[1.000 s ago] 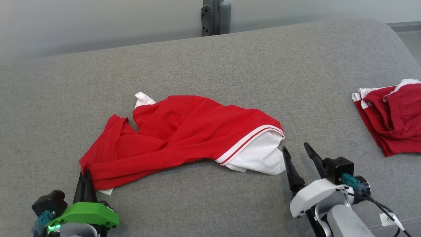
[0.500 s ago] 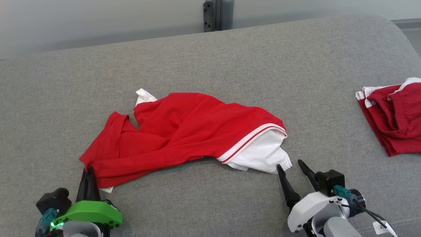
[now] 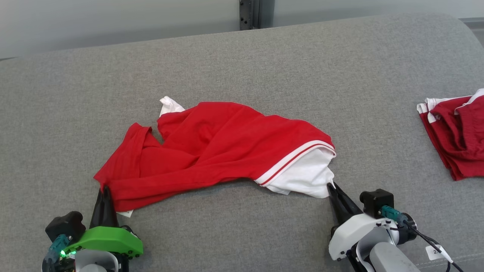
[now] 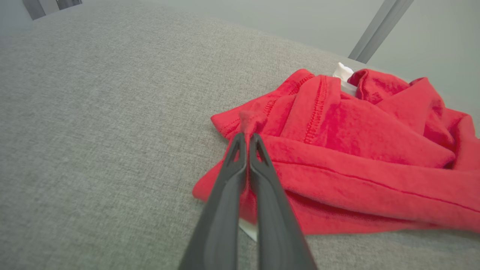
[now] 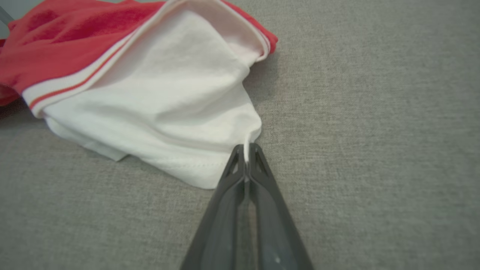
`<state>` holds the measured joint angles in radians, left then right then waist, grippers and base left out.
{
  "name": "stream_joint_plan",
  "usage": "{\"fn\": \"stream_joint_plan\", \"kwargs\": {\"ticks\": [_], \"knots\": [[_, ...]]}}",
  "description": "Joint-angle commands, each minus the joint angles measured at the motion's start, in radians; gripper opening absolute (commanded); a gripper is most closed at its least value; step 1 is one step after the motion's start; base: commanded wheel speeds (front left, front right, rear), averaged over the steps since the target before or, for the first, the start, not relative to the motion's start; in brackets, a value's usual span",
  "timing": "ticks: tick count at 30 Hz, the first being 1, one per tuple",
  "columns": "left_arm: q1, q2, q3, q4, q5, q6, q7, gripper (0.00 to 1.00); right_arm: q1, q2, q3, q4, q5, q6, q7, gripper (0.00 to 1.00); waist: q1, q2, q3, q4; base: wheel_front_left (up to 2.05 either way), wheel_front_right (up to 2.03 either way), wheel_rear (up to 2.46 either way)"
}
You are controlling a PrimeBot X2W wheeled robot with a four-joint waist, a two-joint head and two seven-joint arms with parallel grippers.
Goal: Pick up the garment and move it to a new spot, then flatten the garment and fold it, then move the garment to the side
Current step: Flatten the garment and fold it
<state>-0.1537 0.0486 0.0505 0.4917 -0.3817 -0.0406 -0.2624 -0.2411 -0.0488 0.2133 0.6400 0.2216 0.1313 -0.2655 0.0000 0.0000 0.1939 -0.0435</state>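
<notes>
The garment is a red piece with a white inner part and a white-and-red striped hem, lying crumpled in the middle of the grey padded surface. My left gripper is shut on its red near-left corner; the left wrist view has red cloth pinched at the left gripper's tips. My right gripper is shut on the white lower right corner. In the right wrist view a fold of white cloth is caught between the right gripper's closed fingers.
A second pile of red and white clothing lies at the right edge of the grey surface. A dark metal post stands behind the far edge. Bare grey surface stretches to the left and far side.
My right gripper has moved up to the white corner and closed on it; before, its fingers stood open beside the cloth. The left gripper has stayed shut on the red corner. The camera shifted slightly.
</notes>
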Motion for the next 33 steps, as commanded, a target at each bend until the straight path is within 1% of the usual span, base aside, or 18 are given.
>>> {"fn": "stream_joint_plan", "kwargs": {"ticks": [1, 6, 13, 18, 20, 24, 28, 33], "knots": [[-0.012, 0.004, 0.003, -0.004, 0.008, 0.003, -0.003, 0.0, -0.004, -0.005, -0.004, -0.006, 0.009, -0.001, 0.003, 0.0, 0.0, 0.0, -0.001, 0.001, 0.0, 0.0, 0.0], [-0.011, 0.004, 0.007, -0.038, 0.024, -0.006, -0.003, 0.0, -0.004, -0.004, -0.029, -0.075, 0.048, -0.001, 0.002, 0.0, 0.0, 0.0, -0.017, 0.001, 0.0, 0.0, 0.0], [-0.029, 0.004, 0.005, -0.134, 0.055, -0.017, -0.003, 0.0, -0.036, -0.004, -0.082, -0.215, 0.109, -0.001, 0.001, 0.0, 0.0, 0.0, -0.064, -0.002, 0.0, 0.0, 0.0], [-0.058, 0.004, 0.008, -0.218, 0.106, -0.033, -0.003, 0.0, -0.072, -0.003, -0.122, -0.307, 0.135, -0.001, 0.001, 0.0, 0.0, 0.0, -0.115, -0.011, 0.0, 0.0, 0.0], [-0.073, 0.004, 0.015, -0.244, 0.125, -0.04, -0.003, 0.0, -0.091, -0.003, -0.13, -0.338, 0.129, -0.001, 0.001, 0.0, 0.0, 0.0, -0.134, -0.016, 0.0, 0.0, 0.0], [-0.112, 0.006, 0.034, -0.285, 0.177, -0.055, -0.003, 0.0, -0.134, -0.004, -0.14, -0.385, 0.115, -0.001, 0.001, 0.0, 0.0, 0.0, -0.161, -0.025, 0.0, 0.0, 0.0], [-0.161, 0.021, 0.051, -0.312, 0.203, -0.066, -0.003, 0.0, -0.181, -0.004, -0.162, -0.403, 0.145, -0.001, 0.001, 0.0, 0.0, 0.0, -0.176, -0.034, 0.0, 0.0, 0.0], [-0.218, 0.044, 0.051, -0.337, 0.233, -0.076, -0.003, 0.0, -0.247, -0.003, -0.177, -0.429, 0.132, -0.001, 0.001, 0.0, 0.0, 0.0, -0.191, -0.037, 0.0, 0.0, 0.0]]}}
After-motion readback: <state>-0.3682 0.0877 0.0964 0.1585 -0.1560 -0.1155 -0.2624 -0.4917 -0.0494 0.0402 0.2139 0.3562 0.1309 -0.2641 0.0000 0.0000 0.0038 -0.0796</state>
